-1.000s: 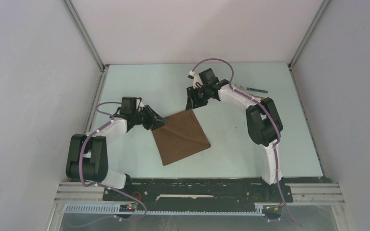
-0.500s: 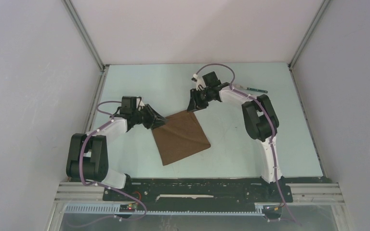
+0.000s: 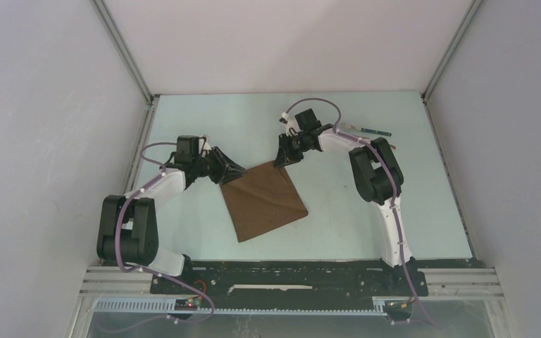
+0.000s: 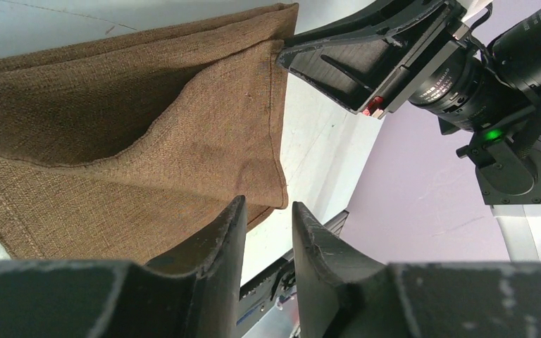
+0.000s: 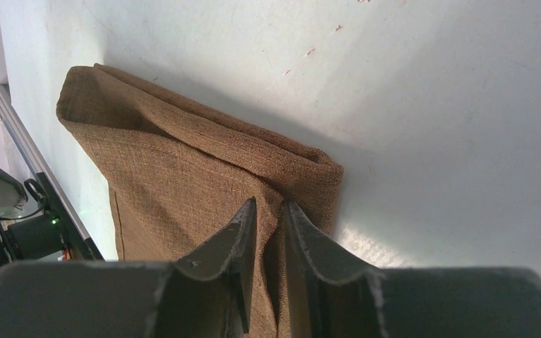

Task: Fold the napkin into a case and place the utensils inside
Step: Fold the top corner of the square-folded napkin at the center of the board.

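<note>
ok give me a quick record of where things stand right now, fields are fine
napkin: brown cloth, folded double, on the table
left fingers: at its left corner, narrowly parted, grip unclear
right fingers: closing on its far corner
utensil: teal handle, far right of table, behind the right arm
stage: one fold done, utensil not inside

My table (image 3: 197, 127) is a pale blue-green sheet with a few scuffs. A brown napkin (image 3: 264, 204) sits around the middle, turned like a diamond. One teal-handled utensil (image 3: 370, 131) lies well apart from it, near the far right.
</note>
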Controlling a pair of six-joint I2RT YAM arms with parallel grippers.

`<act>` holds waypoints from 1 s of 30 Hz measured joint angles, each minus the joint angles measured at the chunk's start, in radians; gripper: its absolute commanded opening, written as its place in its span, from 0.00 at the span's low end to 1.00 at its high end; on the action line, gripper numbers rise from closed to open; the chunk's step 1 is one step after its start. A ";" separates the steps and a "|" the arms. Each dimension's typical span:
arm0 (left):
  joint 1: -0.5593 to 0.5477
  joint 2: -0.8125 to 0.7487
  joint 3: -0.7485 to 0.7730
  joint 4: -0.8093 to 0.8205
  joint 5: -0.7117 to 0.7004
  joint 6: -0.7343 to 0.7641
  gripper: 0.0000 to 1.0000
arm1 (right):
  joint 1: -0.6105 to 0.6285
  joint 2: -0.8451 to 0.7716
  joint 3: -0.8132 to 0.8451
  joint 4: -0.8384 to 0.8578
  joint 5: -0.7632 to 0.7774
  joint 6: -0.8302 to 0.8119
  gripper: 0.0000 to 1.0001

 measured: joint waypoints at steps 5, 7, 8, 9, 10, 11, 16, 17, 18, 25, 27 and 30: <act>0.000 0.003 0.001 -0.003 0.000 0.000 0.34 | 0.000 0.005 0.000 0.009 -0.012 0.007 0.18; 0.000 0.004 0.001 -0.008 0.000 0.000 0.34 | 0.000 0.006 0.000 0.011 -0.015 0.010 0.05; 0.000 0.005 0.001 -0.010 -0.001 0.000 0.33 | 0.000 0.006 0.000 0.012 -0.014 0.011 0.02; 0.000 0.005 0.002 -0.013 -0.001 0.000 0.32 | 0.000 0.006 0.000 0.013 -0.014 0.010 0.00; 0.000 0.008 0.003 -0.014 -0.002 0.000 0.31 | 0.000 0.006 0.001 0.014 -0.014 0.013 0.00; 0.000 0.010 0.005 -0.016 -0.003 0.000 0.30 | 0.000 0.006 0.001 0.014 -0.011 0.014 0.00; 0.000 0.046 0.032 -0.023 -0.025 0.000 0.27 | -0.002 0.006 0.002 0.016 0.006 0.014 0.00; 0.000 0.055 0.040 -0.023 -0.028 0.000 0.26 | -0.002 0.006 0.002 0.017 0.008 0.014 0.00; 0.000 0.063 0.047 -0.023 -0.031 0.000 0.26 | -0.003 0.006 0.002 0.017 0.009 0.014 0.00; 0.000 0.106 0.073 -0.022 -0.057 0.001 0.24 | -0.008 0.006 0.002 0.025 0.020 0.014 0.00; 0.000 0.120 0.073 -0.023 -0.063 0.002 0.23 | -0.009 0.006 0.002 0.027 0.023 0.014 0.00; 0.000 0.129 0.073 -0.023 -0.068 0.006 0.23 | -0.010 0.006 0.002 0.030 0.027 0.014 0.00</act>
